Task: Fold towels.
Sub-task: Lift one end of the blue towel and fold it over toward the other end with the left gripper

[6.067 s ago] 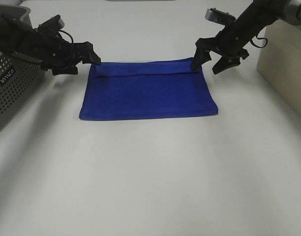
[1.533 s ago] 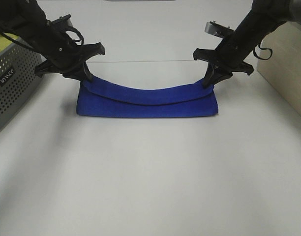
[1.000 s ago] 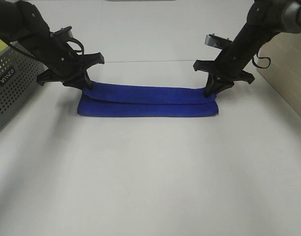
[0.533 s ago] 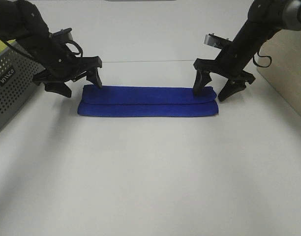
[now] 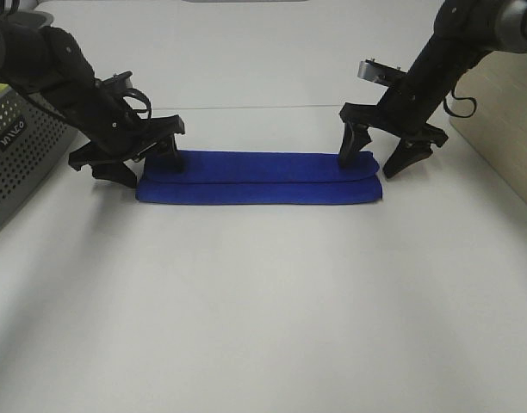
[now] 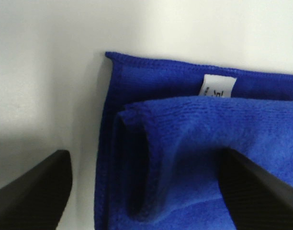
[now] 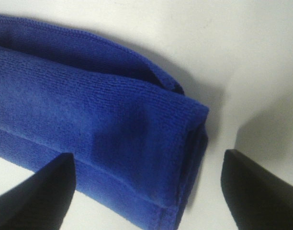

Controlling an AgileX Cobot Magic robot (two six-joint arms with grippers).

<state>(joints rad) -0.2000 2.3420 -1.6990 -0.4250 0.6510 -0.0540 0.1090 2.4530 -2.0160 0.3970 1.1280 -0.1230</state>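
Towel (image 5: 259, 176) lies folded in a long narrow band on the far half of the table (image 5: 263, 327), my left pincer (image 5: 145, 163) and right pincer (image 5: 375, 161) spread empty over its two ends, so I should lower and close my left pincer on the towel's left end.

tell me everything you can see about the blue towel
The blue towel is royal-blue soft-pile cloth with stitched hems and a small white tag. It lies folded into a long, narrow, layered strip, flat on the white table. The left gripper and right gripper stand open at its ends, holding nothing.
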